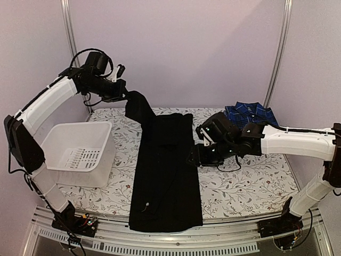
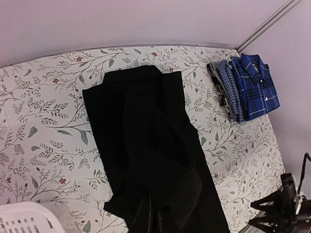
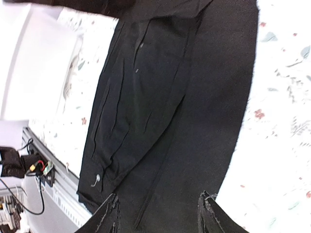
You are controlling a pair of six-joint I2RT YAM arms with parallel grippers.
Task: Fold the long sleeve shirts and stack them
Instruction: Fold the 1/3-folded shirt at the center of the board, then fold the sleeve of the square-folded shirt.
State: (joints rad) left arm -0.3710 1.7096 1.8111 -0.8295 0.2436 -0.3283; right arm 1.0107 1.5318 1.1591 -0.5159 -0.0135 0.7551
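Your left tool is clenched on part of the black shirt, holding a strip of cloth up above the far edge of the table, left of middle. The rest of the shirt lies lengthwise down the middle and drapes over the near edge. Your right tool is released, fingers apart over the shirt's right edge, the folded plaid shirt sits in the far-right corner, and the white basket stands by the left edge.

Soft, even indoor light; the black shirt swallows detail; right wrist view overexposed, slightly blurred.
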